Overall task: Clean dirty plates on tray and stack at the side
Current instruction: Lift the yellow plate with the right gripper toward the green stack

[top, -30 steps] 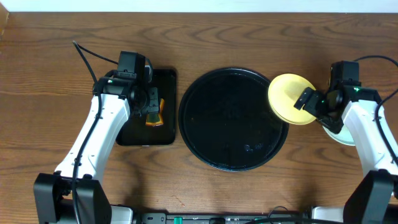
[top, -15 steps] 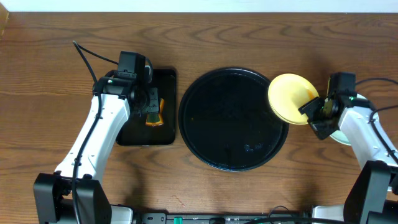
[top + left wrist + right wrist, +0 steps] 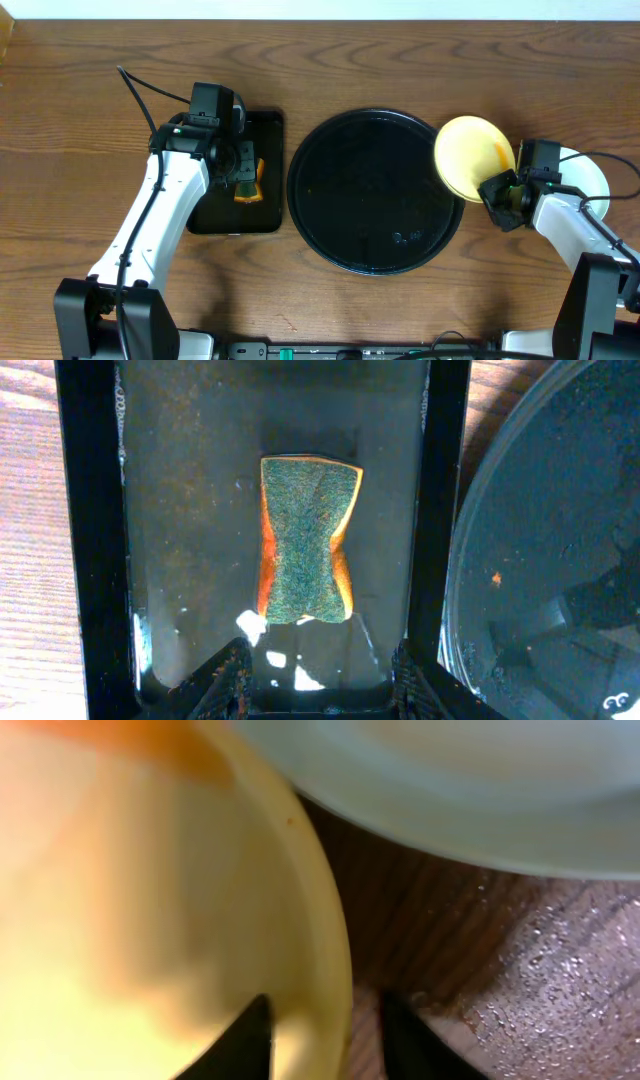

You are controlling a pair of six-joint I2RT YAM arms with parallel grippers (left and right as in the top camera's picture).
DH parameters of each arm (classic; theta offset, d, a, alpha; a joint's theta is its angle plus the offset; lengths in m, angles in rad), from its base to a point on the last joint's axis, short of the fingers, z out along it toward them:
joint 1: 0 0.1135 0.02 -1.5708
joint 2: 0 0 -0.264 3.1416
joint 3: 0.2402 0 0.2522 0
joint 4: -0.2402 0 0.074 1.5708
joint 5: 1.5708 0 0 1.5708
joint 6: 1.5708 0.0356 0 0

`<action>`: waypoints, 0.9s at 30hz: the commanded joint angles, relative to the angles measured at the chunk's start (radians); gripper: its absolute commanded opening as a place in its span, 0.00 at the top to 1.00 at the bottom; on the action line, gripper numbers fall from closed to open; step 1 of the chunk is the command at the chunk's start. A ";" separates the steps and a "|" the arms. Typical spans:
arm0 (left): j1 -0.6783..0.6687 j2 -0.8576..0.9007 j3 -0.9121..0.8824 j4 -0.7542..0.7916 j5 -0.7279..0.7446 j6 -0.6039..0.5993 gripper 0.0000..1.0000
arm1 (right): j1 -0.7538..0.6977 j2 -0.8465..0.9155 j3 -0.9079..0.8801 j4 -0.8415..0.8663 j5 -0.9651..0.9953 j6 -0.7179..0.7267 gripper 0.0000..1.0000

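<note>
A pale yellow plate (image 3: 470, 155) with an orange streak near its right edge rests over the right rim of the round black tray (image 3: 375, 190). My right gripper (image 3: 500, 188) straddles the plate's near-right rim (image 3: 325, 970). One finger lies on the plate's inside and the other outside it. The jaws are narrow, but a sliver of table shows between the outer finger and the rim. A pale mint plate (image 3: 588, 178) sits on the table just right of it, also in the right wrist view (image 3: 450, 780). My left gripper (image 3: 320, 660) hovers open and holds nothing.
A green and orange sponge (image 3: 305, 540) lies in the wet rectangular black tray (image 3: 215, 205) left of the round tray (image 3: 550, 540), just ahead of the left fingers. Water drops speckle the wood by the right gripper (image 3: 560, 980).
The right jaws have narrowed from wide open around the yellow plate's rim. The right arm slid toward the front, uncovering the mint plate. The yellow plate shifted slightly right. The left arm is unchanged.
</note>
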 commanded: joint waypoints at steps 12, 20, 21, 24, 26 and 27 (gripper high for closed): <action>0.003 0.001 -0.005 -0.003 0.007 -0.010 0.53 | -0.012 -0.009 -0.011 0.056 0.000 -0.106 0.99; 0.003 0.001 -0.005 -0.003 0.007 -0.010 0.53 | -0.007 -0.144 0.004 0.076 -0.041 -0.372 0.99; 0.003 0.001 -0.005 -0.003 0.007 -0.010 0.53 | -0.003 -0.167 0.006 0.076 -0.045 -0.413 0.99; 0.003 0.001 -0.005 -0.003 0.007 -0.010 0.53 | 0.015 -0.232 0.006 0.076 -0.044 -0.515 0.99; 0.003 0.001 -0.005 -0.003 0.007 -0.010 0.53 | 0.030 -0.272 0.006 0.076 -0.043 -0.579 0.99; 0.003 0.001 -0.005 -0.003 0.007 -0.010 0.53 | 0.039 -0.292 0.006 0.076 -0.037 -0.608 0.99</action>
